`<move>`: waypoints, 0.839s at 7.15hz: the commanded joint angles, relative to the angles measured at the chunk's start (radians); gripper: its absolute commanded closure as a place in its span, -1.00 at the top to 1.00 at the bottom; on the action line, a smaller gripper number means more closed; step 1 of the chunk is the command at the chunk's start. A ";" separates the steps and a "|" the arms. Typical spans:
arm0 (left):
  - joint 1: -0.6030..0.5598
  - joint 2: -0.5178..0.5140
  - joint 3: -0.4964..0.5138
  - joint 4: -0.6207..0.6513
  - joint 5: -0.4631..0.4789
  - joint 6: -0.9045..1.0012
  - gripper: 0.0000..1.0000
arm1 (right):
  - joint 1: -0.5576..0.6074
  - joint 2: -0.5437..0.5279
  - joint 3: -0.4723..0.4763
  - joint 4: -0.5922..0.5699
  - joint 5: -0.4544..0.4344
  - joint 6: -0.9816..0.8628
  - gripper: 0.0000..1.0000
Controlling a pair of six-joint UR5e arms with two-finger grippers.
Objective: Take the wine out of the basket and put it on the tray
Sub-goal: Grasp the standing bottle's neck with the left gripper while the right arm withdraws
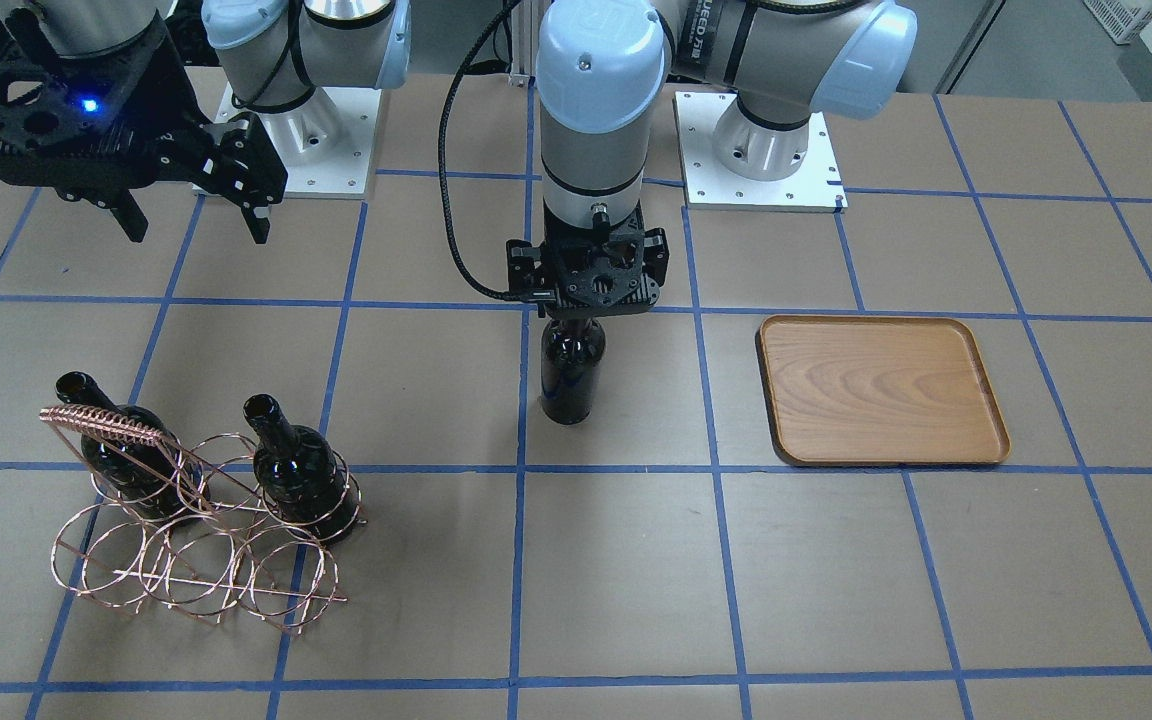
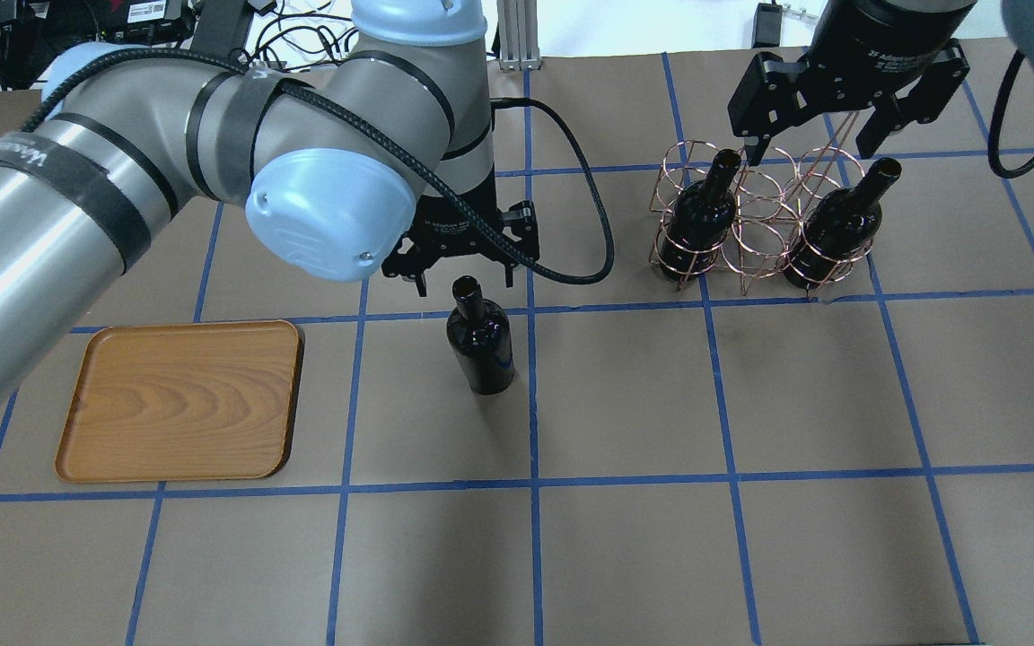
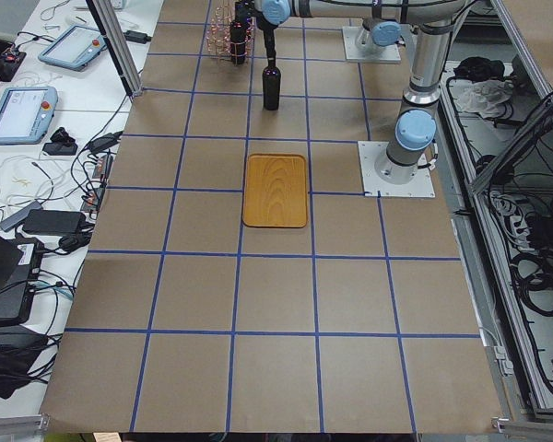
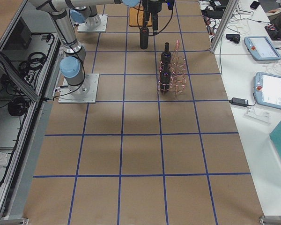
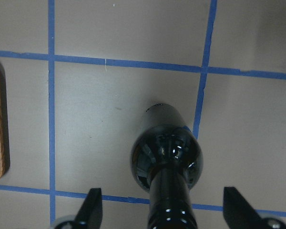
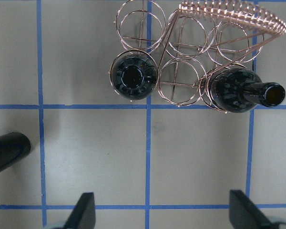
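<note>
A table (image 2: 750, 556) covered in brown paper and ruled into squares with blue tape fills every view. A dark, glossy, unlabelled glass wine bottle (image 2: 481, 345) with a long narrow neck stands upright on the paper near the middle of the overhead frame, just beside a vertical tape line. It sits between the two containers and in neither.

The left gripper (image 2: 466, 287) hangs over the bottle, pointing straight down. In the left wrist view its two black fingers (image 5: 92, 210) show at the bottom corners of the frame. The bottle's neck rises between them with bare paper on either side, so the claw is spread wide and has hold of nothing.

At the lower left of the overhead frame lies a flat, rectangular, light-brown wooden tray (image 2: 180, 399) with rounded corners and a low rim. It is well apart from the bottle, and a sliver of its edge shows at the left border of the left wrist view.

At the upper right of the overhead frame stands a rose-gold wire basket (image 2: 755, 224), made of two rows of three round rings with a coiled wire handle. Two more dark bottles (image 2: 701, 215) stand in it. In the right wrist view they fill the two end rings of the lower row, with one ring between them.

The right gripper (image 2: 811, 151) hangs above the basket at the top of the overhead frame. Its fingers (image 6: 86, 212) are far apart at the bottom of the right wrist view, with only paper and tape between them, so it is fully open and holds nothing.
</note>
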 commanded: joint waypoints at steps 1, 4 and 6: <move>0.005 0.005 -0.007 0.008 -0.022 0.004 0.12 | 0.000 -0.009 0.001 0.005 -0.005 -0.005 1.00; 0.005 0.011 0.002 0.008 -0.027 0.002 -0.34 | 0.001 -0.012 0.018 -0.004 0.012 -0.003 1.00; 0.040 0.025 0.004 0.008 -0.026 0.022 -0.63 | 0.006 -0.018 0.018 -0.004 0.010 -0.003 1.00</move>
